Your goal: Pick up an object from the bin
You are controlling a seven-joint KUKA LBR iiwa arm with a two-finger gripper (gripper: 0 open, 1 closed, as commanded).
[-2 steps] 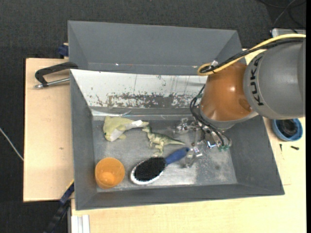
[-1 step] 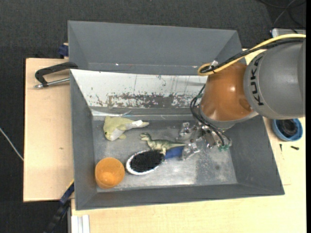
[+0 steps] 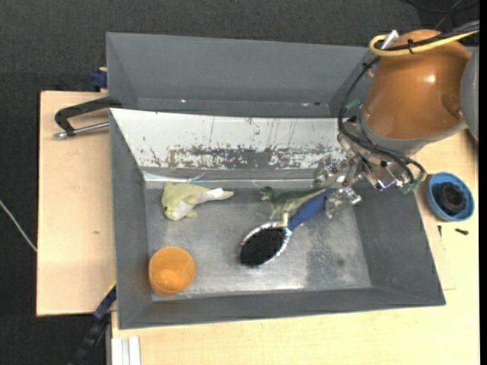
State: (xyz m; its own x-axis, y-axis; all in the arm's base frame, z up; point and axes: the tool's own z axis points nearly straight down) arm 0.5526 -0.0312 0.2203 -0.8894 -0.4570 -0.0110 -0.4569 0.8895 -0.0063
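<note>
Hand [image 3: 340, 191] low at right rear of bin [image 3: 129, 226], sitting right at handle tip of brush [image 3: 275, 234]; can't tell from my feed if it's clenched or released, so not calling it a grab; brush lies slantwise mid-floor, black bristle head toward front, blue handle pointing up at hand; green dino [image 3: 283, 198] just beside handle on far side; pale yellow toy [image 3: 183, 200] off left by back wall; orange cup [image 3: 171, 271] front-left corner, well apart from rest
</note>
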